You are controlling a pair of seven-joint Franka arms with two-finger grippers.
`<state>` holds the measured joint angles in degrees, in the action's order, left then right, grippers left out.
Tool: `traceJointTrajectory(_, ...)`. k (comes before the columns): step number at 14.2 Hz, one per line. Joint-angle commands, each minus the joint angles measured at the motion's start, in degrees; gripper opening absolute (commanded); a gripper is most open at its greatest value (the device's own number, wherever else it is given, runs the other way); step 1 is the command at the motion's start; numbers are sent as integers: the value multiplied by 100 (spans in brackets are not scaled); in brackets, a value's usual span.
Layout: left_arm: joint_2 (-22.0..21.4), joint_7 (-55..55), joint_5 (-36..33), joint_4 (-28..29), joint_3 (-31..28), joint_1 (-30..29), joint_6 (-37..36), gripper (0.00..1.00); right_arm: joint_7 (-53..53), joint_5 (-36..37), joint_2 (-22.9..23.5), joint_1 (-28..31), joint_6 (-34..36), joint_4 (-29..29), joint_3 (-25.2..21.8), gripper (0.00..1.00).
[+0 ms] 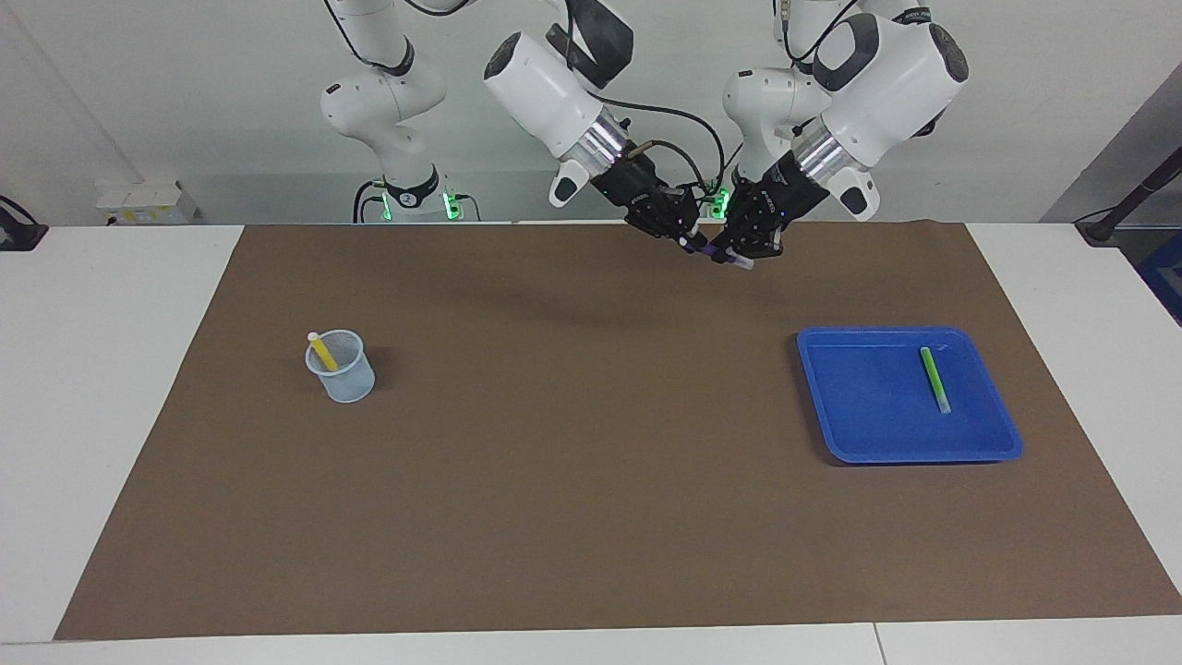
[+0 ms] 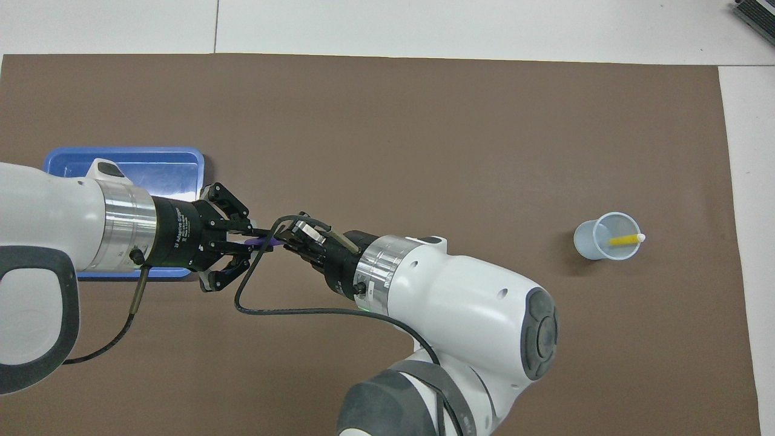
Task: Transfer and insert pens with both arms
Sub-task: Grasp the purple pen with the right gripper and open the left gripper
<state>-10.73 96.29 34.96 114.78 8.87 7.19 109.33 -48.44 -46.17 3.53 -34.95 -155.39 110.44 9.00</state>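
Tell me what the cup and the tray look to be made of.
The cup looks like thin translucent plastic: the yellow pen shows faintly through its pale bluish wall. The tray looks like moulded blue plastic, smooth and slightly glossy, with rounded corners and a raised rim; the green pen lies in it.

White desk (image 1: 120, 416) spread with a wide brown rectangular mat (image 1: 591, 480). On the mat: clear plastic cup (image 1: 342, 368) toward the right arm's end, shallow blue square plastic tray (image 1: 859, 434) toward the left arm's end, well apart.
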Motion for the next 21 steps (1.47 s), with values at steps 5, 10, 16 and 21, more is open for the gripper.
traceJointTrajectory(5,-202,-57,81,176,-69,19,36,100,62,-111,-10,50,-53,22,14,0)
traceJointTrajectory(10,-202,-706,73,185,-87,-33,-16,100,1192,-6,-80,401,981,48,-21,0)
traceJointTrajectory(16,-307,-3497,-6,308,-104,-840,-543,100,2240,1739,-195,1042,2520,30,-21,0)
traceJointTrajectory(21,-334,-5346,-673,405,-96,-1377,-746,100,3960,3113,-327,1639,3769,13,-21,0)
